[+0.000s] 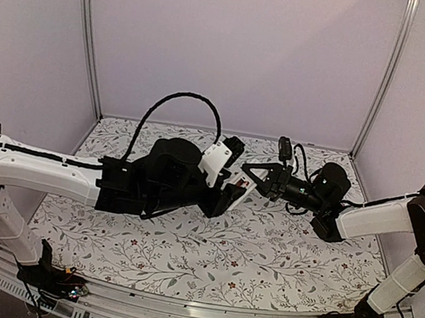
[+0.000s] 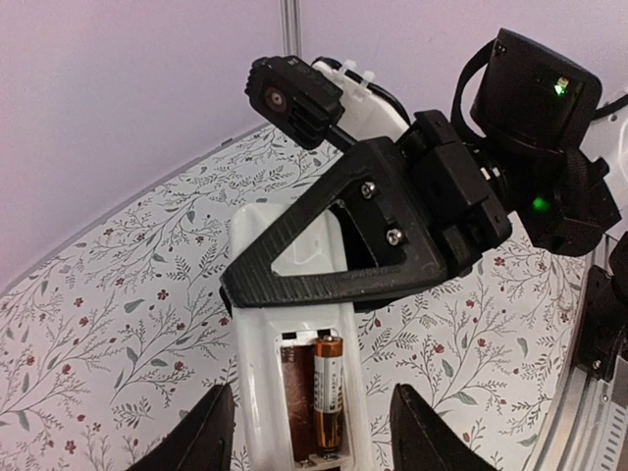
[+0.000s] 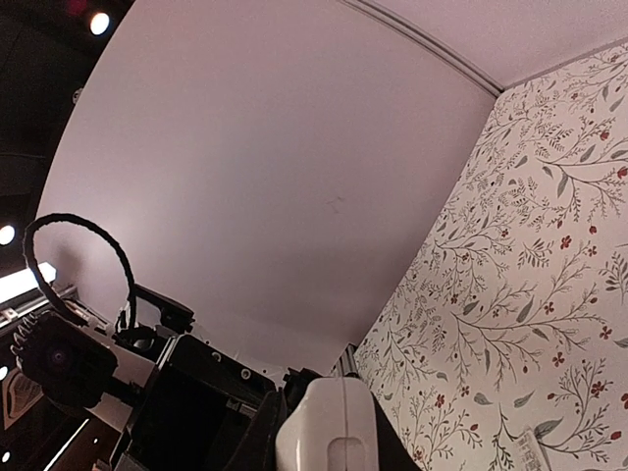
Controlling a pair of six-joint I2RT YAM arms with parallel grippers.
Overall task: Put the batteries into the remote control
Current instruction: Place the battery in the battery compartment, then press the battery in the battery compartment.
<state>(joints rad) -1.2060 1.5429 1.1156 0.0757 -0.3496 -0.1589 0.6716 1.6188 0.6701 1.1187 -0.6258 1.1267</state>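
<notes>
The left gripper (image 2: 312,434) stood released, its fingers (image 2: 208,438) spread on either side of the remote control (image 2: 257,319), just clear of it. One battery (image 2: 327,392) lay in the remote's open back recess. Beyond it, the right gripper (image 3: 327,437) grasped the remote's far end, holding it above the floral cloth (image 2: 118,294).

One battery (image 2: 329,397) — one remote control (image 2: 257,294) — two arms (image 1: 43,170).

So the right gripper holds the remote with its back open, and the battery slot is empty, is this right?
Not quite: the slot is not empty. The left wrist view shows one battery lying in it. The right gripper does hold the remote with its back open.
</notes>
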